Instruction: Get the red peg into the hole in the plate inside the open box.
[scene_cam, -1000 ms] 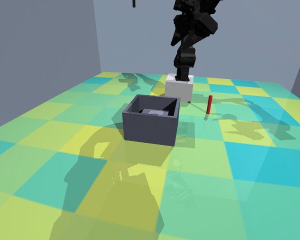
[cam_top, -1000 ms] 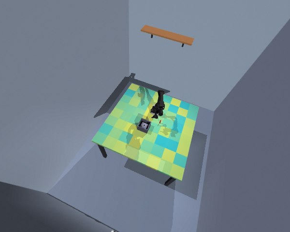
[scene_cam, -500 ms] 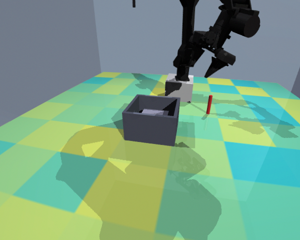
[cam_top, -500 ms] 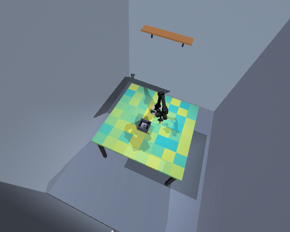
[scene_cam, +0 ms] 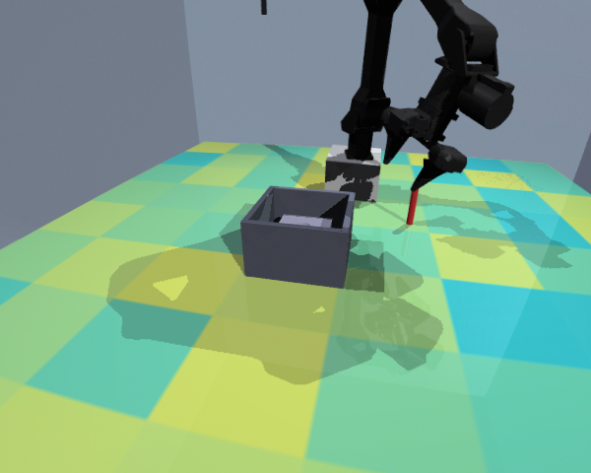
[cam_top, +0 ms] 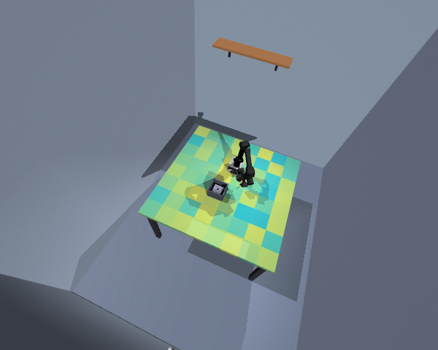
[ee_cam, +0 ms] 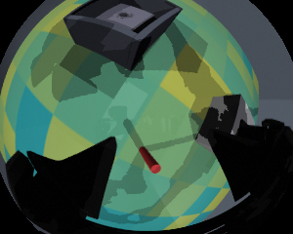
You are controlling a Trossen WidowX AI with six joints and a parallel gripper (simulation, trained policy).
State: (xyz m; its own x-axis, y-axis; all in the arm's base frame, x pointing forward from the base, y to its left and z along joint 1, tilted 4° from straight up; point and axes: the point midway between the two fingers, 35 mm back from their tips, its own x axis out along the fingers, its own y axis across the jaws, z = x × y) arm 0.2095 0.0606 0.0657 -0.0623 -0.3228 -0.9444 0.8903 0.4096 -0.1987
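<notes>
While the slim red peg (scene_cam: 412, 207) (ee_cam: 149, 160) stands on the checkered desk (cam_top: 219, 222) (scene_cam: 234, 407) (ee_cam: 88, 122), the angular black pincer (cam_top: 244, 182) (scene_cam: 401, 175) (ee_cam: 164, 138) is spread wide, gripping nothing.

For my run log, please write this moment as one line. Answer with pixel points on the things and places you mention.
gripper (cam_top: 244, 184) (scene_cam: 400, 175) (ee_cam: 164, 138): open, above table | red peg (scene_cam: 412, 207) (ee_cam: 148, 160): on table, ungrasped | open box (cam_top: 211, 192) (scene_cam: 295, 254) (ee_cam: 104, 44): peg not inside

Red peg between the spread fingers of the gripper (ee_cam: 175, 168), seen from the wrist.
The red peg (ee_cam: 148, 159) stands on the patchwork table (ee_cam: 63, 141) with nothing gripping it; the dark open box (ee_cam: 102, 43) sits near the top edge, a pale plate (ee_cam: 135, 19) with a dark hole inside, and a grey-white block (ee_cam: 225, 114) shows by the right-hand finger.
</notes>
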